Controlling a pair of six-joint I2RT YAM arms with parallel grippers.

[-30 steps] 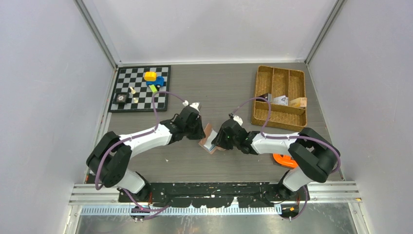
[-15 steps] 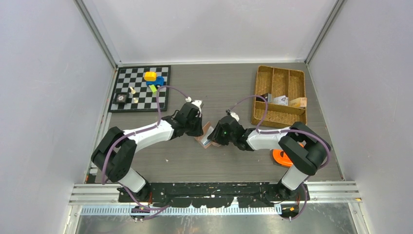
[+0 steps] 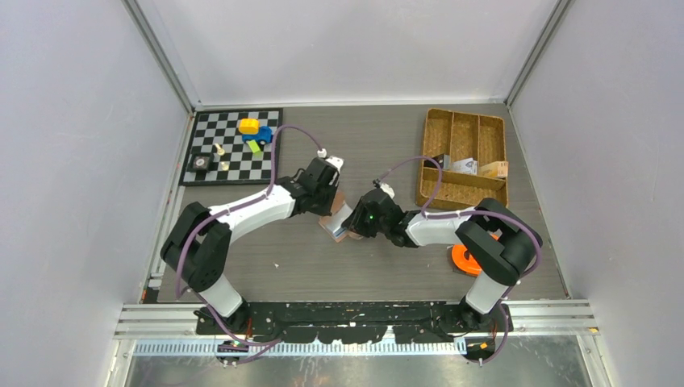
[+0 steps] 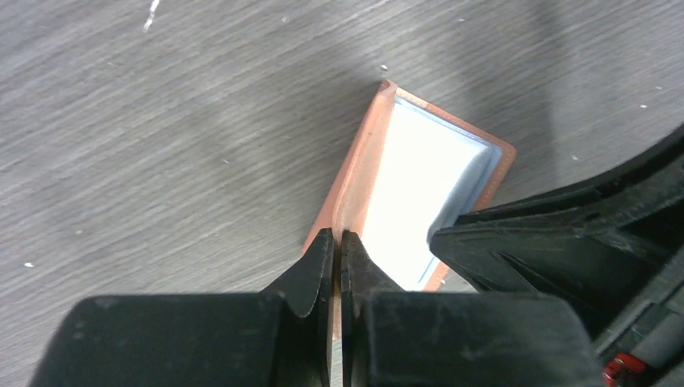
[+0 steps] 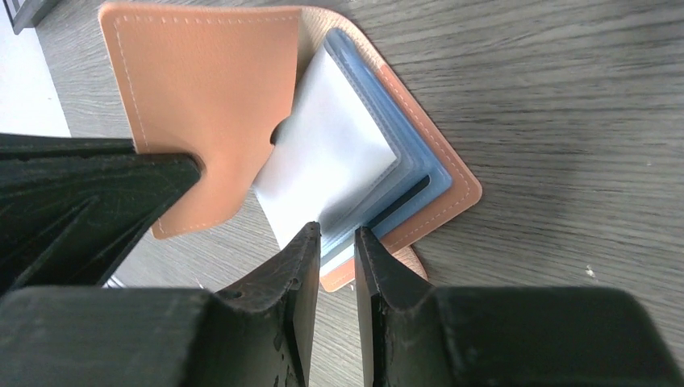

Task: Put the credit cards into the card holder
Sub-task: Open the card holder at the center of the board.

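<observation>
The pink card holder lies opened at the table's middle, between both grippers. My left gripper is shut on the edge of its raised flap. A white credit card sits skewed in the inner blue sleeves, partly under the flap. My right gripper has its jaws a narrow gap apart at the near corner of that card and the sleeves, with table showing between them. A dark card and a pale one lie in the wicker tray.
The wicker tray stands at the back right and also holds a small tan box. A chessboard with toy pieces lies at the back left. An orange object sits under my right arm.
Both grippers and the card holder between them have shifted a little left and toward the back. The right jaws have narrowed slightly. The left grip is unchanged.
</observation>
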